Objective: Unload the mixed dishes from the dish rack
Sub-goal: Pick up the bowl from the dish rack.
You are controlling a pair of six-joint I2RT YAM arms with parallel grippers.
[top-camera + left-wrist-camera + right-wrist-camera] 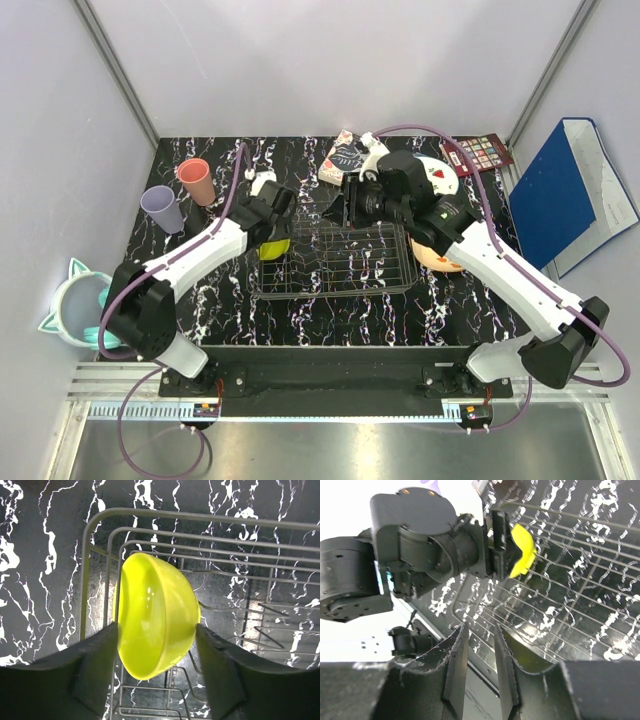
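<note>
Finding 1. The yellow-green bowl (152,600) stood on edge at the 9 o'clock end of the dish rack (330,292), its hollow facing 9 o'clock in the wrist view. Propped upright among the wires, it offered only its thin profile from above. That, in my judgement, explains the downward approach.

Finding 2. The left gripper (157,636) straddled the bowl, one finger at 9 o'clock against the rim, the other at 3 o'clock against the outer wall. Both pads appeared to touch, so I recorded the bowl as clamped. It had not left the rack.

Finding 3. The right gripper (480,630) hung over the rack's 12 o'clock side, jaws narrowly parted and holding nothing. I judged it to be kept clear of the lift.

Finding 4. A salmon-pink cup (195,180) and a lilac cup (163,208) stood on the table at 10 o'clock from the rack, well apart from it.
</note>
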